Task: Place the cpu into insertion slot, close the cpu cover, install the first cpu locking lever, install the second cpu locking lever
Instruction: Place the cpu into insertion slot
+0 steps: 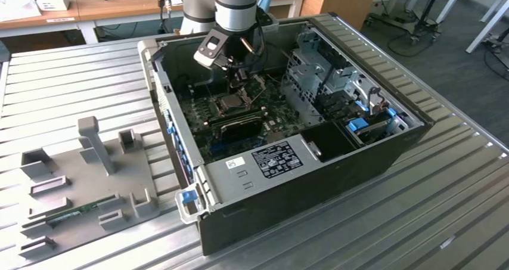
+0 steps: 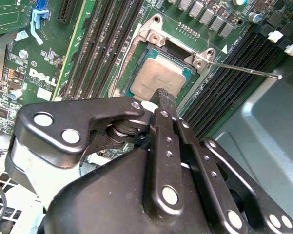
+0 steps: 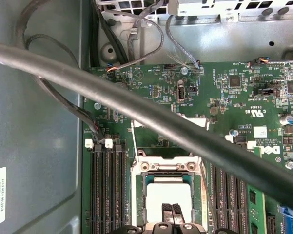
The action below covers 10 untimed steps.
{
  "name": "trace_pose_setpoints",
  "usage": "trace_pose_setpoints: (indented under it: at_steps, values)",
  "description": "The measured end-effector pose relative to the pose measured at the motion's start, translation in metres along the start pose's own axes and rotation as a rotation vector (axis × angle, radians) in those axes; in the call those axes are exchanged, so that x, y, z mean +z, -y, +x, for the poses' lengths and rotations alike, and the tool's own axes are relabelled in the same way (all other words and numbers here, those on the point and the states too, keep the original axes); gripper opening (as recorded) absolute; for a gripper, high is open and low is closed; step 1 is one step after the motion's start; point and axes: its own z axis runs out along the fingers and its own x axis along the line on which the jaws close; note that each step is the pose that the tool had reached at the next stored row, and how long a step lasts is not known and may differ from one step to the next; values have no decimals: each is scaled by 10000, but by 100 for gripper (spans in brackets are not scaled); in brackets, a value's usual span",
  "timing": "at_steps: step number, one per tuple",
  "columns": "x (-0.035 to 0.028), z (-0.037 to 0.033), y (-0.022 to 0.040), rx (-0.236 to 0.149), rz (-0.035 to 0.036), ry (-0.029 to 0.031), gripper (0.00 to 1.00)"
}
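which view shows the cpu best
The second wrist view: the cpu shows most of its metal top, close up. In the first wrist view the hand covers part of the cpu; in the exterior view it is tiny.

Cpu point(image 2: 156, 80): flat square, dull silver-bronze top, seated level in insertion slot point(image 2: 174, 47), approx. mid green board point(image 3: 224, 97). Cpu cover point(image 2: 136, 66): silvery frame, raised open beside slot, not over chip. One thin wire locking lever point(image 2: 244, 68) juts from slot corner across board, tip free.

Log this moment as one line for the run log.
gripper: shut, over cpu edge | cpu: in insertion slot | locking lever: unlatched, sticking out
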Motion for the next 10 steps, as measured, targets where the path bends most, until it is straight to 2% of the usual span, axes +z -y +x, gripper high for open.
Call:
trace_pose_setpoints:
  at_steps: [10]
  values:
    - [0,0,0,1,76,2,11]
